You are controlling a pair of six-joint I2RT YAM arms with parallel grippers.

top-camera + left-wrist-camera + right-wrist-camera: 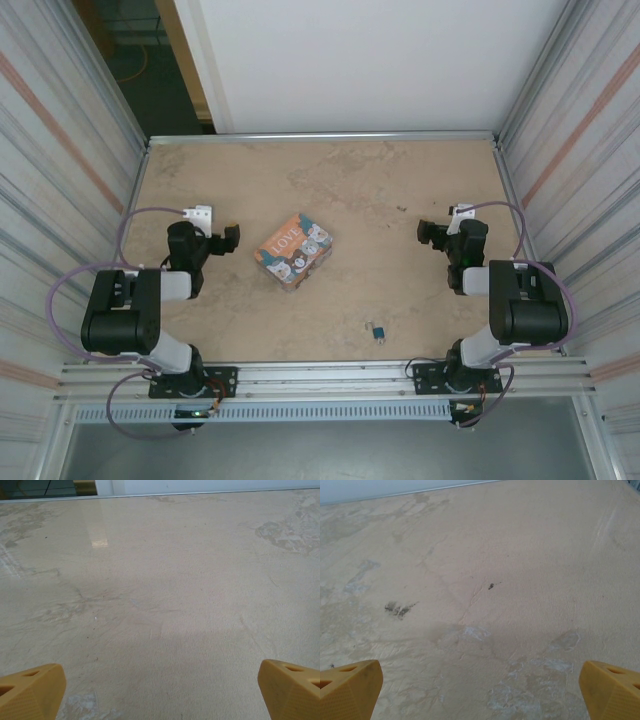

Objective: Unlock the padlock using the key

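Two grippers stand wide open, holding nothing. The left gripper (229, 238) is just left of the box (294, 250); the right gripper (428, 233) is well to the box's right. The padlock (380, 334) lies on the table (400, 180) near the front edge, closer to the right arm's base and well apart from both grippers. A tiny grey speck (368, 325) just beside it may be the key; I cannot tell. Each wrist view has yellow fingers (30, 690) (350, 687) at the bottom corners, over bare marbled tabletop.
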